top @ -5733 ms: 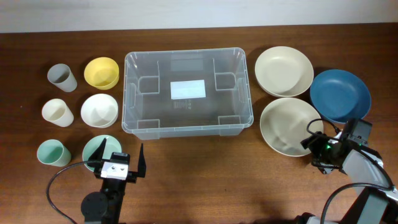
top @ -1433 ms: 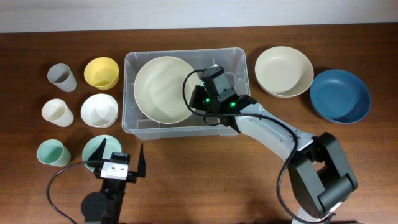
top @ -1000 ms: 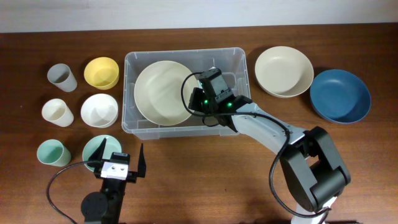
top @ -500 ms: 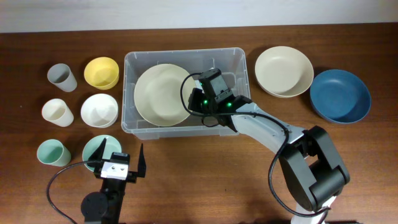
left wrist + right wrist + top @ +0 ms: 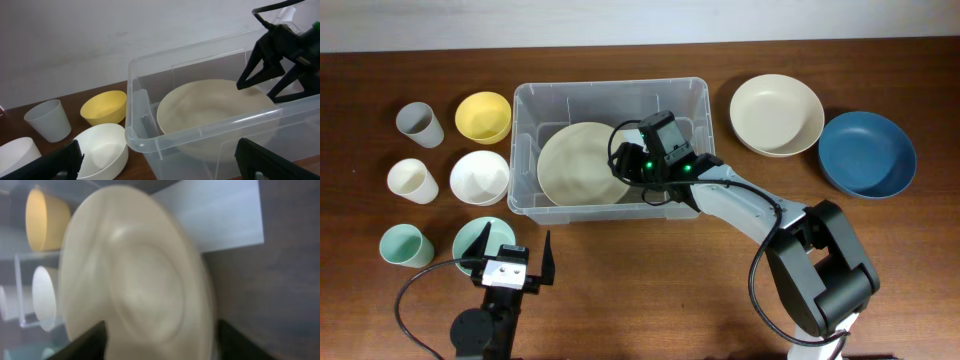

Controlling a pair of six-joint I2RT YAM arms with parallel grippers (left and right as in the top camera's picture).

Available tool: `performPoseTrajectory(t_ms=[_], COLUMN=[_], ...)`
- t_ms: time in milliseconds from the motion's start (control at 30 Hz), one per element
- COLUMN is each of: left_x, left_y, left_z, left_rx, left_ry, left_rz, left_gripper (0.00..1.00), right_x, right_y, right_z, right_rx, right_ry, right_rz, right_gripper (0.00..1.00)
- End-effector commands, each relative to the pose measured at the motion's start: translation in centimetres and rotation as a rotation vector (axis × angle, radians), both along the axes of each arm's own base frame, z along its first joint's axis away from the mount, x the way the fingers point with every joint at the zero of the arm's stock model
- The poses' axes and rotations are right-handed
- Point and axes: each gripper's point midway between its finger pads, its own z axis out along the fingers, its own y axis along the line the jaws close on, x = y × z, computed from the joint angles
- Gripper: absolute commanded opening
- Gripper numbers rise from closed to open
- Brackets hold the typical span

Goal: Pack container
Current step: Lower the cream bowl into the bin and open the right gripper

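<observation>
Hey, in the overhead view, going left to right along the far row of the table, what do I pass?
Grey cup, yellow bowl, container, cream bowl on the table, blue bowl.

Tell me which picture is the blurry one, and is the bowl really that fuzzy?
Right wrist view: the cream bowl is smeared and soft, filling most of the frame, probably because it is so near the lens. Overhead view: sharp and evenly lit, and the same bowl has crisp edges inside the container. Left wrist view: crisp too, with a pale sheen on the clear wall.
</observation>
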Motion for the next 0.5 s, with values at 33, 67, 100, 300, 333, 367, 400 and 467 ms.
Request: performPoseTrajectory(t_ms=[33,67,100,300,333,367,400,467], left_x=[0.0,0.0,0.0,0.0,0.0,0.0,0.0,0.0], left_y=[0.2,0.2,0.2,0.2,0.2,0.2,0.2,0.2], left_z=[-0.1,-0.1,-0.2,-0.1,-0.1,-0.1,-0.1,-0.1], left_rx=[0.009,0.009,0.009,0.009,0.009,0.009,0.009,0.009], left_ry=[0.001,0.001,0.001,0.001,0.001,0.001,0.001,0.001], left_rz=[0.006,0.006,0.006,0.006,0.006,0.006,0.006,0.006], left_gripper=[1.00,1.00,1.00,1.00,1.00,1.00,1.00,1.00], right_x=[0.3,0.3,0.4,2.1,2.4,2.7,3.0,3.7], right_y=[0.7,0.7,0.7,-1.2,-1.8,-2.6,-3.4,-5.2], right_z=[0.8,0.8,0.9,1.1,1.0,0.8,0.7,0.4], right_rx=[0.017,0.014,0.012,-0.021,-0.025,-0.032,-0.037,-0.044], right_ry=[-0.017,-0.021,-0.025,-0.056,-0.054,-0.046,-0.038,-0.021], right_rz=[0.015,0.020,0.021,-0.023,-0.037,-0.053,-0.071,-0.105], right_gripper=[0.76,0.77,0.77,0.60,0.50,0.43,0.34,0.23])
